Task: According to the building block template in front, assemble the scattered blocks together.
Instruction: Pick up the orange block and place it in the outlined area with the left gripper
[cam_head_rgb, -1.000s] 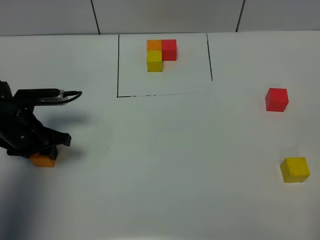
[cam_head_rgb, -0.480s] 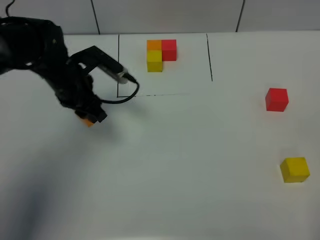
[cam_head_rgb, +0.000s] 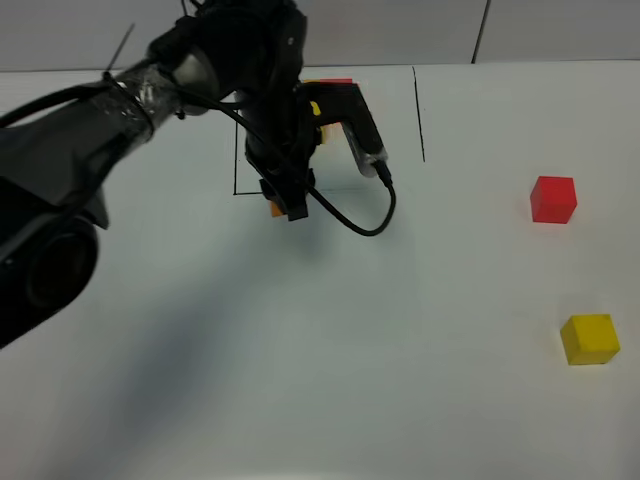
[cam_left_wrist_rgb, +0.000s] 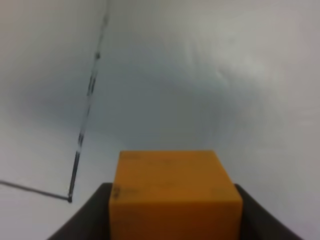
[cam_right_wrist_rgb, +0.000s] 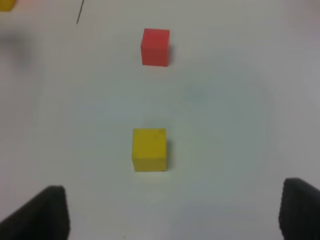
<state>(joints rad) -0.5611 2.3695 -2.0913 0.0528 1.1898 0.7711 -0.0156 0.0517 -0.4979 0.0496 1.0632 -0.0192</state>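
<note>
My left gripper (cam_head_rgb: 283, 203) is shut on the orange block (cam_head_rgb: 274, 209), just in front of the black outline's (cam_head_rgb: 418, 110) front left corner. In the left wrist view the orange block (cam_left_wrist_rgb: 175, 192) sits between the dark fingers (cam_left_wrist_rgb: 85, 220), above the table. The arm hides most of the template (cam_head_rgb: 336, 82); only slivers of its red and yellow cubes show. The scattered red block (cam_head_rgb: 553, 199) and yellow block (cam_head_rgb: 589, 338) lie at the far right. My right gripper (cam_right_wrist_rgb: 175, 215) is open and empty, high above the table and well away from the yellow block (cam_right_wrist_rgb: 149, 149), with the red block (cam_right_wrist_rgb: 155, 46) beyond it.
The left arm and its looping cable (cam_head_rgb: 370, 215) stretch over the outline's left side. A black line of the outline (cam_left_wrist_rgb: 90, 100) shows in the left wrist view. Grey wall panels (cam_head_rgb: 340, 30) stand behind the white table (cam_head_rgb: 330, 350).
My left gripper has lifted the orange block from the table's front left and carried it right and back, to the outline's front left corner. The red and yellow blocks have not moved.
</note>
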